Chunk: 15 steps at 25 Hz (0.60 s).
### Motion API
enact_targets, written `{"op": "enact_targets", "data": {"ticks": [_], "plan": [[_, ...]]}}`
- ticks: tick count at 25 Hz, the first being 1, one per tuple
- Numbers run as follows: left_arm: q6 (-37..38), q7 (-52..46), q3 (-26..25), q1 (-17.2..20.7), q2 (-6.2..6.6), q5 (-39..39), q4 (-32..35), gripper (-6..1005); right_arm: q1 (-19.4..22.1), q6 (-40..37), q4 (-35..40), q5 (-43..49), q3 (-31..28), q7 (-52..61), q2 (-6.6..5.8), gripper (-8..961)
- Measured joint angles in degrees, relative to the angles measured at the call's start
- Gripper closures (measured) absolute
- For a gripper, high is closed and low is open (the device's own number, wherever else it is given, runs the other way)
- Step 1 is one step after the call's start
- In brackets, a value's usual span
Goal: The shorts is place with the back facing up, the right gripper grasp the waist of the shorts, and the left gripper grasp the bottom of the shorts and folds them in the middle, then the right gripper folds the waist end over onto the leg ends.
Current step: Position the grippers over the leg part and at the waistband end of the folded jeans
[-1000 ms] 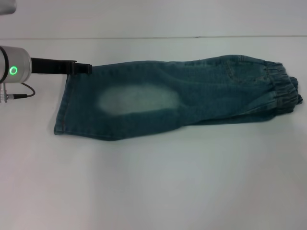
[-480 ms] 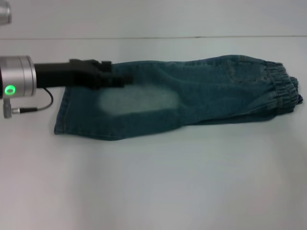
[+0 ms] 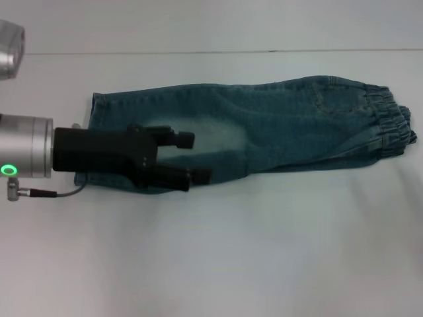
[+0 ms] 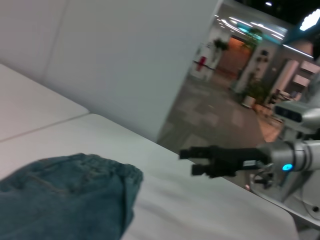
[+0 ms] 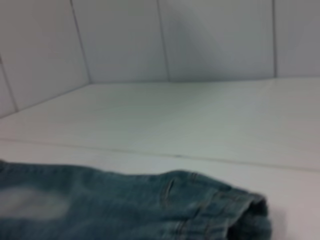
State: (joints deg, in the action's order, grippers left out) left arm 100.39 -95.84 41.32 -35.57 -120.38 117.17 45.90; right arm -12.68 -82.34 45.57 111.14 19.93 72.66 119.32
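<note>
The blue-green denim shorts (image 3: 297,125) lie folded lengthwise across the white table. Their ruffled waist (image 3: 391,122) is at the right and the straight leg ends (image 3: 94,109) at the left. My left gripper (image 3: 193,158) hovers open over the leg part, beside the pale faded patch (image 3: 218,137), with nothing between its fingers. My right gripper (image 4: 192,161) is out of the head view. It shows far off in the left wrist view, beyond the table's edge, with its fingers apart and empty. The right wrist view shows the shorts (image 5: 125,205) and their waist end (image 5: 250,210).
The white table (image 3: 264,251) spreads wide in front of the shorts, and a white wall rises behind it. Part of a silver arm segment (image 3: 10,49) shows at the far left. The left wrist view looks past the table into an open hall.
My left gripper has left the far corner of the leg hems. It has swung toward the front and right, and is now over the leg with its fingers spread. The shorts lie still.
</note>
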Motion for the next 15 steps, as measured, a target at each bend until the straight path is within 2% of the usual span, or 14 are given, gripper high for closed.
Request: {"op": "enact_targets", "data": {"ticks": [1,6,15], "plan": [[0.5,0.3,0.4,0.0,-0.09,0.0,0.0,65,-0.4,0.3,-2.2,1.2,0.1,-2.6,-0.15,54],[1.8,0.5,2.8,-0.5,-0.56,0.0,-0.2,65,-1.4,2.2,-3.8,2.3,0.1,-7.0,-0.01,64],[2.1,0.6,3.9,-0.6,-1.60,-0.1,-0.2,65,-4.8,5.5,-3.8,3.2,0.1,-8.6,-1.55,82]]}}
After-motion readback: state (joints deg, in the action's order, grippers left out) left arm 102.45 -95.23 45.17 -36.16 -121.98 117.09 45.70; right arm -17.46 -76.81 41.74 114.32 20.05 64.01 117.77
